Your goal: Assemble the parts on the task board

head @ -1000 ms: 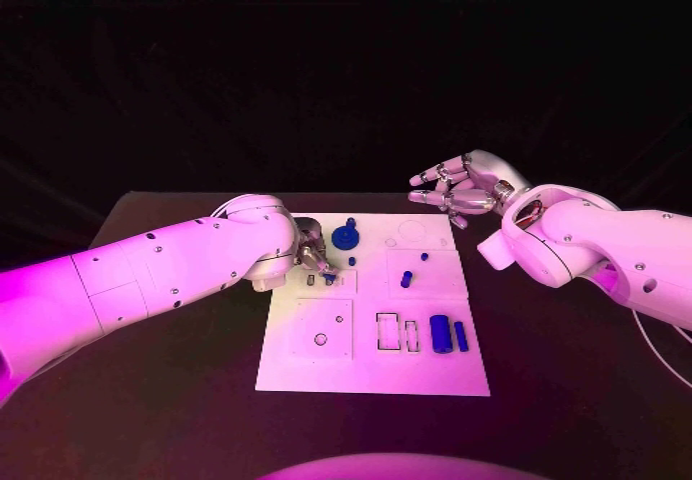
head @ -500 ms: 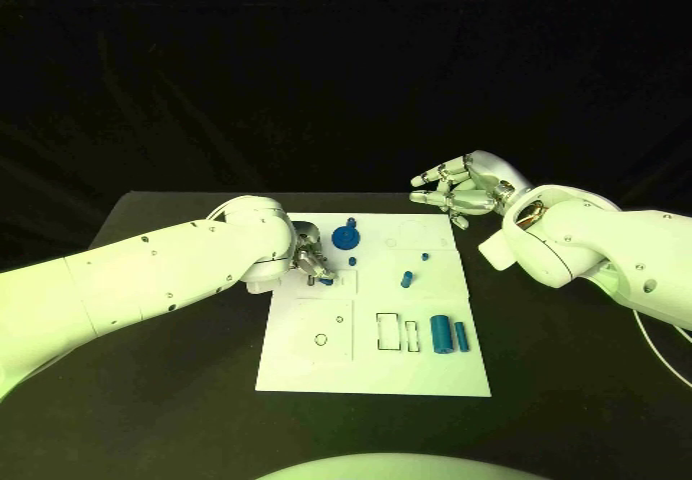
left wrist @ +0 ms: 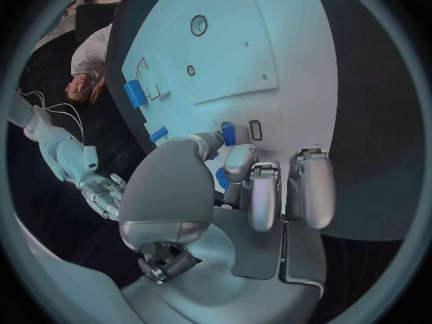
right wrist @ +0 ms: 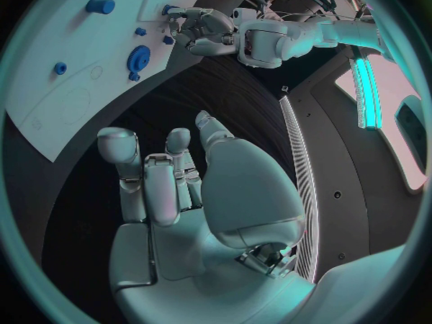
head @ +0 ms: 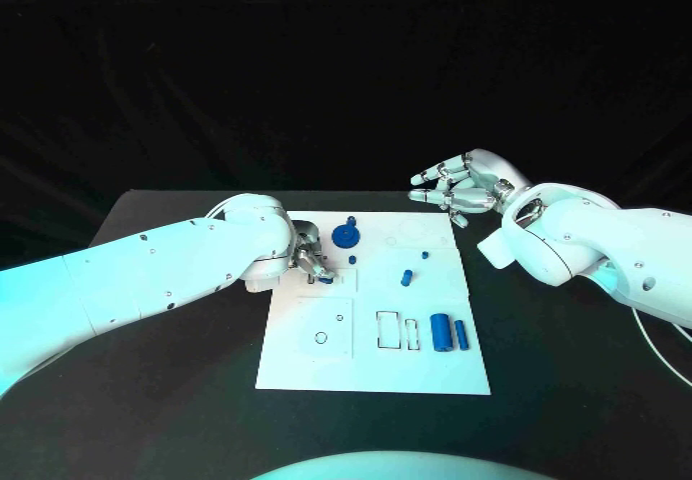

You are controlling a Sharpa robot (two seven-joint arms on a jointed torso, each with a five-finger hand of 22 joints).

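White task board [head: 310, 365] lies mid-frame on the black table [head: 159, 380]. At its upper left edge the left hand [head: 309, 256] reaches down, its fingers [left wrist: 263, 194] curled around a small blue part [left wrist: 227, 133] on the board. More blue parts [head: 449, 333] lie at centre right. The right hand [head: 462, 190] hovers above the board's upper right corner, fingers spread, holding nothing.

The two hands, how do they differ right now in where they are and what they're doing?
The left hand is down at the task board, fingers curled around a small blue part; the right hand is raised beyond the board's far right corner. The left hand's fingers are bent in; the right hand's are spread and hold nothing. Both are silver, on white arms.
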